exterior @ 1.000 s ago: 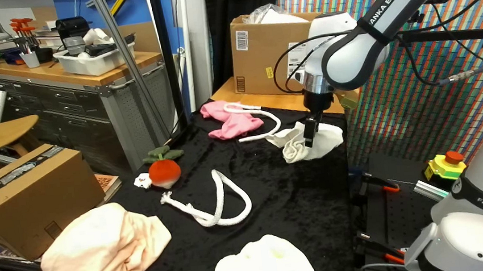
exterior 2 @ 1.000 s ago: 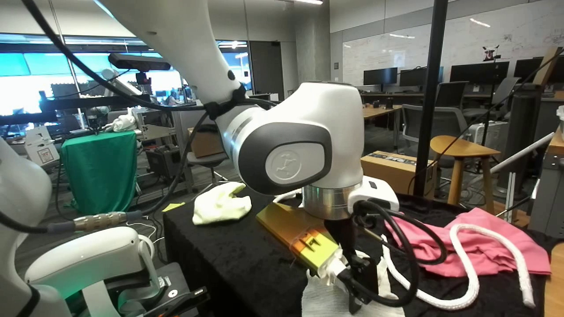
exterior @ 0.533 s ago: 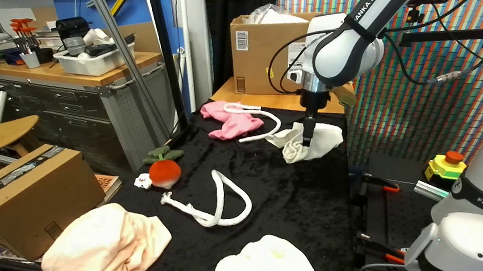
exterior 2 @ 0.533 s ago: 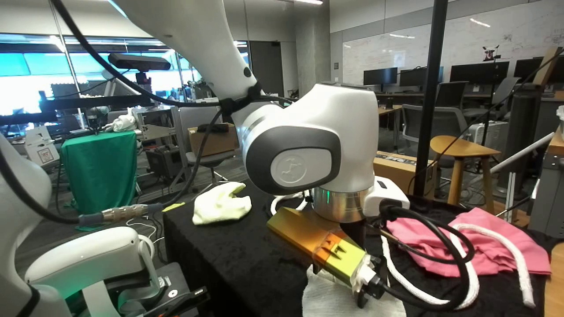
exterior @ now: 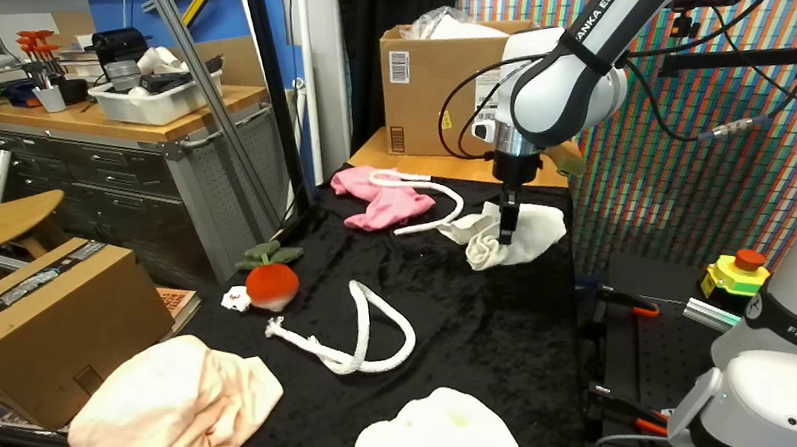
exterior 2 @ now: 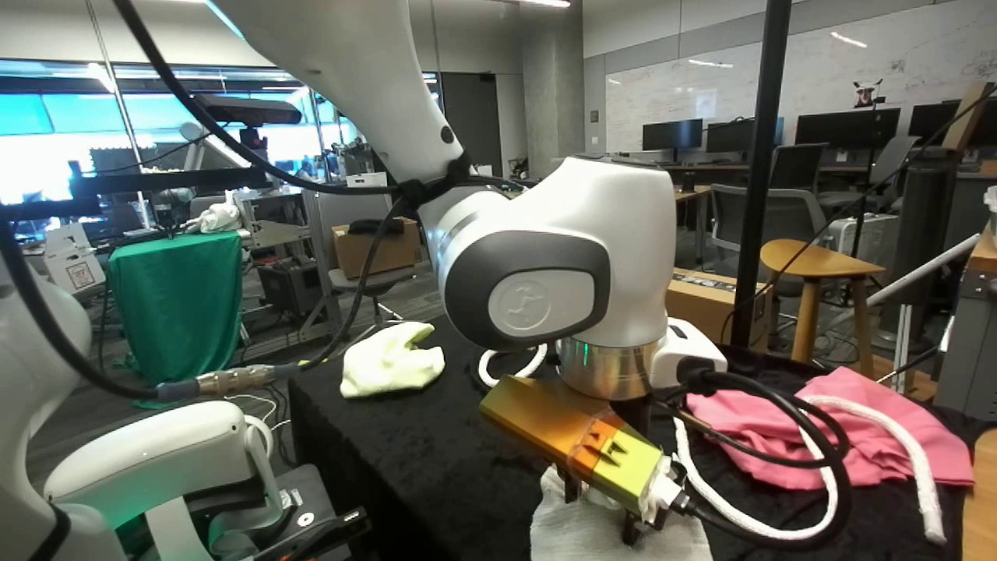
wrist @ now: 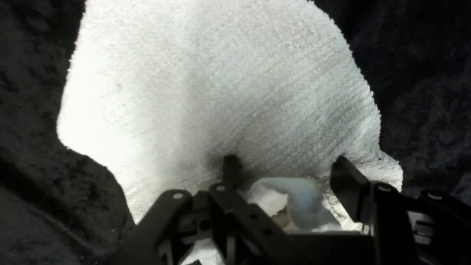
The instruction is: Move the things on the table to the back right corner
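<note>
In exterior view, desk [exterior: 469, 334] seen from above near end, facing far cardboard box [exterior: 426, 98]. In exterior view, arm [exterior 2: 561, 265] close, from far end, facing roughly opposite way. Both share pink cloth [exterior: 389, 202]. Wrist view: close, down past claw [wrist: 287, 162] onto white cloth [wrist: 220, 84].

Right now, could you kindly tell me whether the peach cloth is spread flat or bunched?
Bunched: in an exterior view, the peach cloth lies heaped in creased folds.

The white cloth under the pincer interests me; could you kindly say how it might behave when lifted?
The white cloth will probably droop limply, since part of it lies in crumpled folds. It may resist slipping, as the wrist view shows a fuzzy, textured surface.
</note>
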`<state>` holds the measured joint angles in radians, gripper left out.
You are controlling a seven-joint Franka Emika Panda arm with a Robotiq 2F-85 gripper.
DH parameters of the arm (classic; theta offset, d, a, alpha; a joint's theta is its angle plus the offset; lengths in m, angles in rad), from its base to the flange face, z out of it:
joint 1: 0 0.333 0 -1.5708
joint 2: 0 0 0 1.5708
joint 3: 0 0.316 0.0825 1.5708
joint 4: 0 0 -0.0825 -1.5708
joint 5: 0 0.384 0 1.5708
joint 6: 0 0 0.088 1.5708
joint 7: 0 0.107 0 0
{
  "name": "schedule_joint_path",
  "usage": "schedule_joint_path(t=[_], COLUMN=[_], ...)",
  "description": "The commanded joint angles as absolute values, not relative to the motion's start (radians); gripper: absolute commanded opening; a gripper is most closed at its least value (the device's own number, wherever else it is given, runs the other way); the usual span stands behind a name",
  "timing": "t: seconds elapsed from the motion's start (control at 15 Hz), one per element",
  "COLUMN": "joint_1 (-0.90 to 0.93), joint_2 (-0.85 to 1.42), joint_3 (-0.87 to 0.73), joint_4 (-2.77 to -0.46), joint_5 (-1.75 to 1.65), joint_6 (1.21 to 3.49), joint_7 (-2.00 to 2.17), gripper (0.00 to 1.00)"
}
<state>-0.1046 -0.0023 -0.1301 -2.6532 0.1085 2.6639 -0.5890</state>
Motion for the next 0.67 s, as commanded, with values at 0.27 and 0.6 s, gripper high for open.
schedule_joint_path(t=[0.27, 0.6], joint_1=[-0.109, -0.105], joint_2=[-0.01, -0.061], joint_3=[-0.124, -0.121], joint_4=[-2.652, -2.666], joint_5=[0.076, 0.029], joint_6=[2.678, 2.654], joint_7=[-0.59, -0.567], gripper=[0.1, 0.09])
